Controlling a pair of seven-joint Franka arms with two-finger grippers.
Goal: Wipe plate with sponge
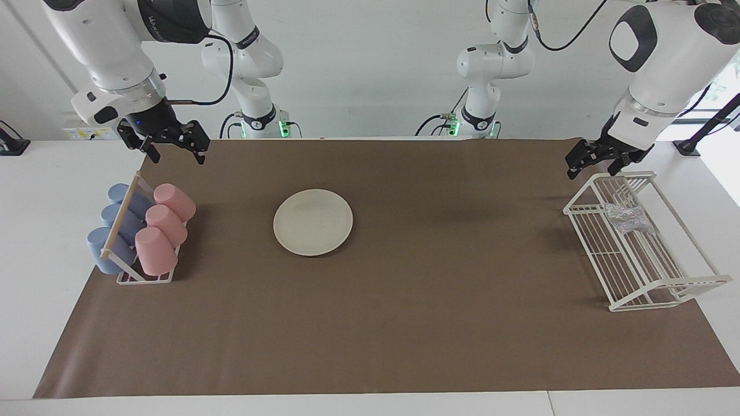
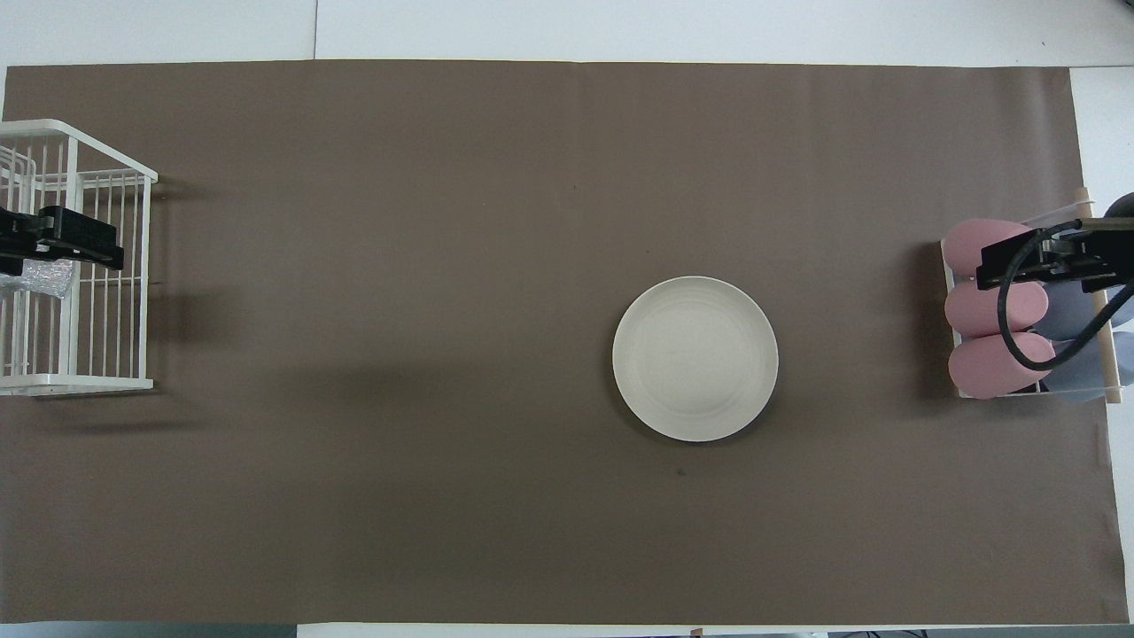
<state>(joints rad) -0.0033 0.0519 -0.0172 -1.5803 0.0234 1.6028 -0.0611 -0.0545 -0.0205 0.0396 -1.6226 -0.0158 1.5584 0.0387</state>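
The cream-white plate (image 1: 313,222) (image 2: 695,358) lies flat on the brown mat, somewhat toward the right arm's end of the table, with nothing on it. The silvery mesh sponge (image 1: 627,218) (image 2: 35,279) rests inside a white wire rack (image 1: 665,292) (image 2: 106,383) at the left arm's end. My left gripper (image 1: 592,167) (image 2: 62,239) hangs open above that rack's robot-side end, a little above the sponge and not touching it. Over the cup holder, my right gripper (image 1: 178,155) (image 2: 1036,257) is also open and holds nothing.
A small holder (image 1: 144,278) (image 1: 104,249) at the right arm's end carries pink cups (image 1: 156,251) and blue cups lying on their sides. The brown mat (image 1: 404,323) covers most of the white table.
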